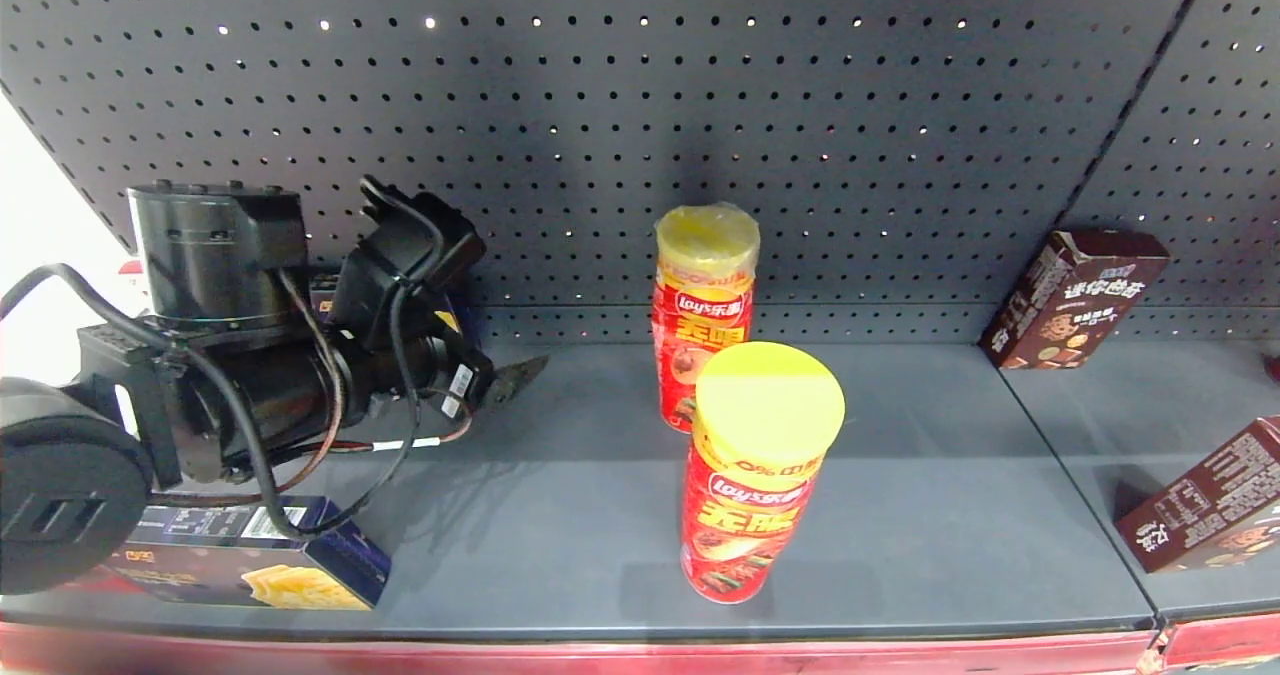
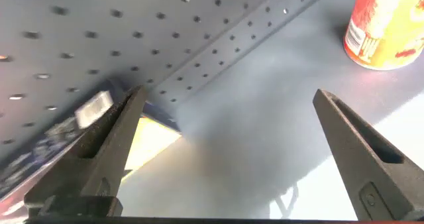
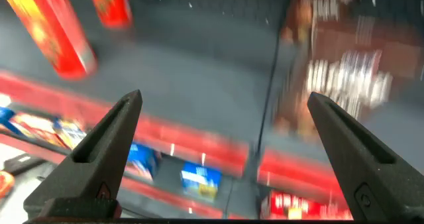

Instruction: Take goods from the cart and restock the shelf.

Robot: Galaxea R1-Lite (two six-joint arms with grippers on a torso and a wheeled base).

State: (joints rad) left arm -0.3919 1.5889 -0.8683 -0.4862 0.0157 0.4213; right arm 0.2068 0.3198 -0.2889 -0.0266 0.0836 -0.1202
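The right hand (image 3: 224,97), fingers spread and empty, hung before the shelf's (image 1: 560,515) front edge. A blue box (image 1: 250,555) lay at the front left corner, and 1 red can (image 1: 755,475) stood mid-front. The left hand (image 2: 228,95), also spread and empty, sat over the shelf's left side. A 2nd can (image 1: 703,315) stood just behind the 1st, nearer the back edge.

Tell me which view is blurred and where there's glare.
Right wrist view: streaked blur over the brown boxes and red cans. Head view: glare whitens the left edge; a soft shadow darkens the pegboard behind the rear can. Left wrist view: mildly soft.
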